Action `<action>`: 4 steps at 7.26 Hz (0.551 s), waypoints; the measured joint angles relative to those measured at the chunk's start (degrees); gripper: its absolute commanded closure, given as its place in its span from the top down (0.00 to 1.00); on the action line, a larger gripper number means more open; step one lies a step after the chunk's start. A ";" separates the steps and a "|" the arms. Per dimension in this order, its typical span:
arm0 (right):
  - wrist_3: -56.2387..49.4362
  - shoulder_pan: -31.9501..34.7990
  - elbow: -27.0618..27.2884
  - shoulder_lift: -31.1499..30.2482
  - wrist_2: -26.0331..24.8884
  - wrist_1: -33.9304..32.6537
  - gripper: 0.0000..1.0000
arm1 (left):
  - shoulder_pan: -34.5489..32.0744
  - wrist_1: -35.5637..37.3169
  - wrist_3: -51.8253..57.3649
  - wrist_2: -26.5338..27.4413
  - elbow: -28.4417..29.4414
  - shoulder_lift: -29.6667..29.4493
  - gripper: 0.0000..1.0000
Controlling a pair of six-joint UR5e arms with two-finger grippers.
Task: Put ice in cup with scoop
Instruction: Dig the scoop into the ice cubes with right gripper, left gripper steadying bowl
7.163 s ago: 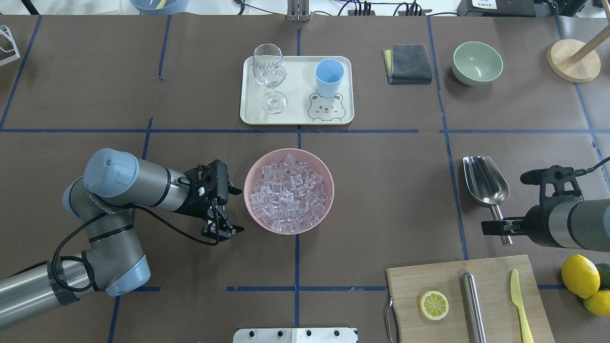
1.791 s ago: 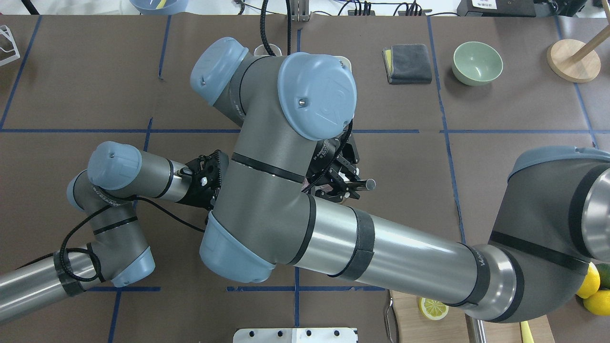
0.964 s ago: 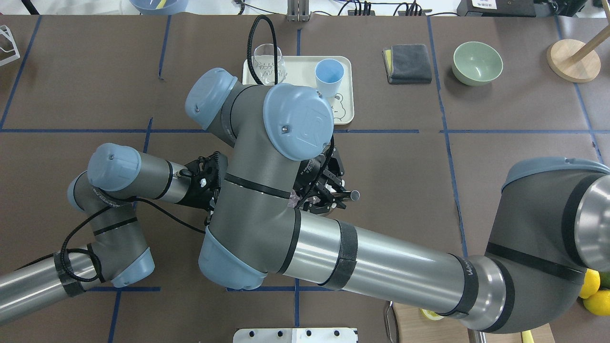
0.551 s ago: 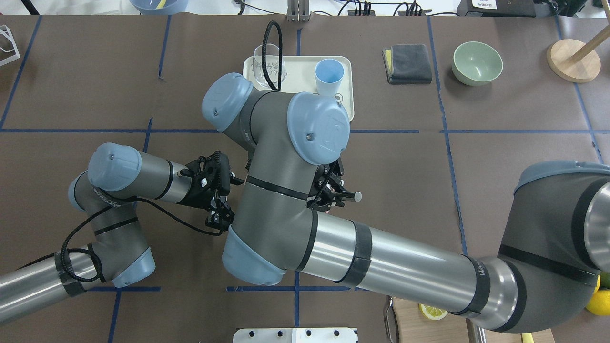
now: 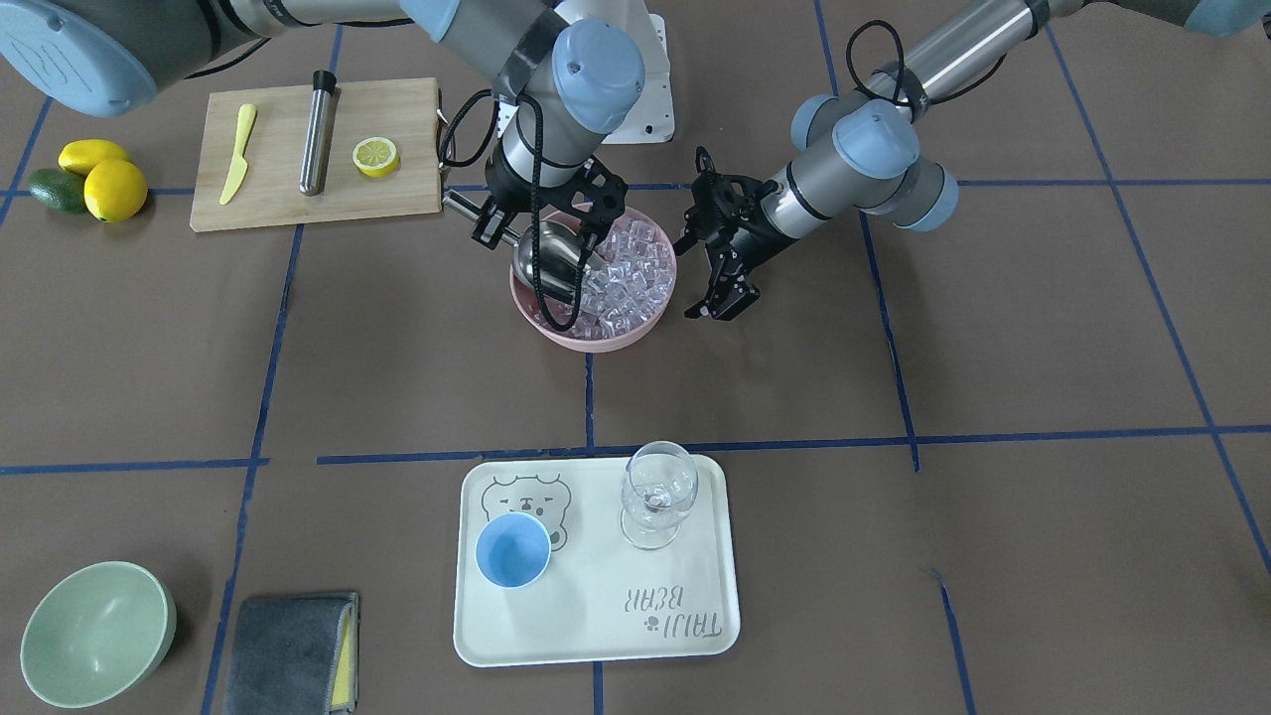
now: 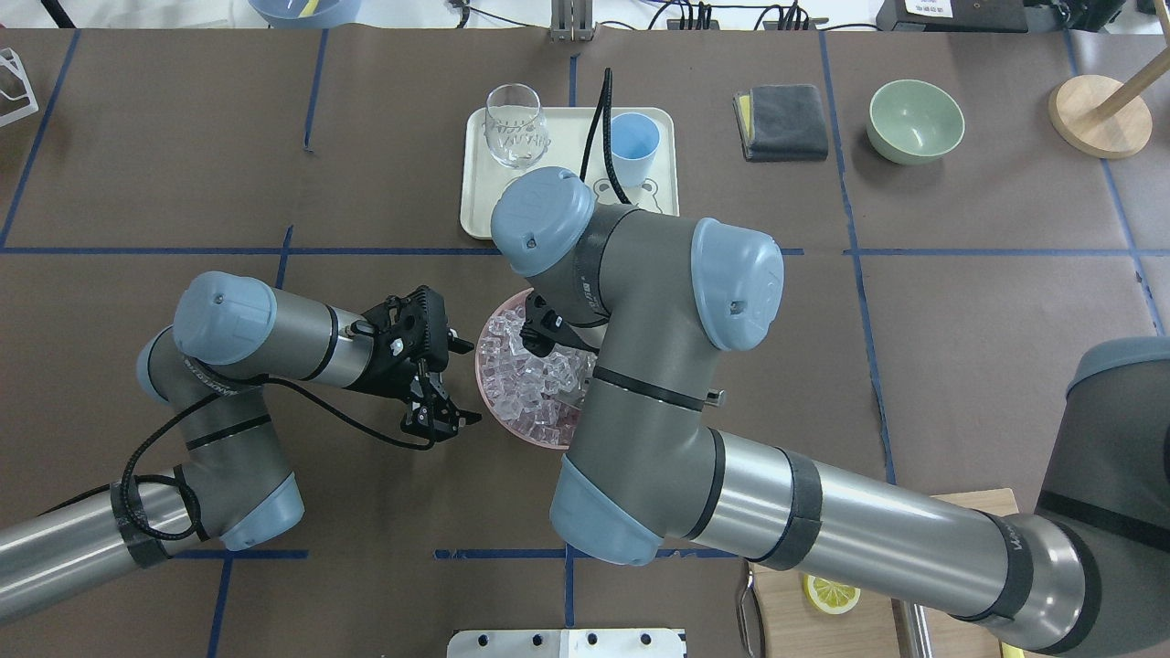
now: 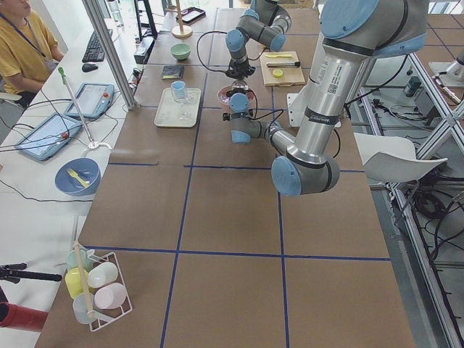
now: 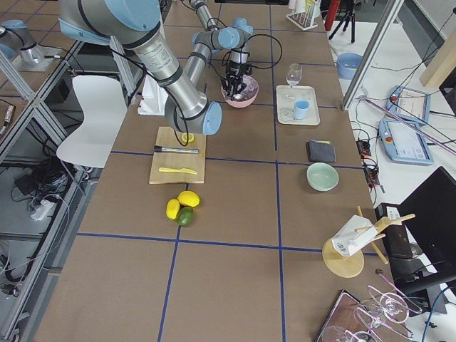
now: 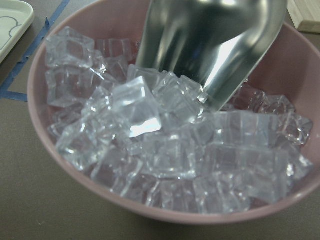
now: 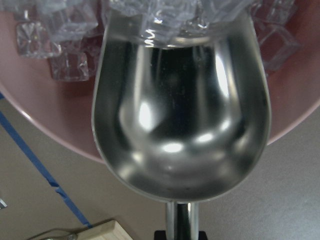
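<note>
The steel scoop (image 5: 549, 260) is tipped mouth-down into the ice (image 5: 628, 270) in the pink bowl (image 5: 596, 343). My right gripper (image 5: 479, 214) is shut on the scoop's short handle. In the right wrist view the scoop (image 10: 180, 125) has an empty trough with ice (image 10: 165, 12) at its lip. In the left wrist view the scoop (image 9: 210, 45) rests on the ice (image 9: 160, 150). My left gripper (image 5: 717, 304) is open and empty beside the bowl, apart from it. The light-blue cup (image 5: 512, 551) stands empty on the white tray (image 5: 596, 636).
A wine glass (image 5: 657, 492) stands on the tray beside the cup. A cutting board (image 5: 288, 204) holds a lemon half (image 5: 375, 155), a yellow knife (image 5: 236, 154) and a steel tube (image 5: 318, 129). A green bowl (image 5: 94, 631) and a grey cloth (image 5: 288, 650) lie past the tray.
My right arm has picked up the scoop from the table's right side and carried it to the bowl, then pushed its mouth into the ice. My left gripper has stayed beside the bowl.
</note>
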 measured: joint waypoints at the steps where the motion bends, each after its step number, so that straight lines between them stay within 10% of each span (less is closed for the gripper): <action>1: 0.52 0.37 0.20 -0.80 1.08 2.72 0.00 | 0.01 0.04 -0.08 0.02 -0.04 -0.03 1.00; 4: 1.55 1.97 1.55 -4.09 4.25 10.31 0.00 | -0.04 0.11 -0.22 0.03 -0.16 -0.04 1.00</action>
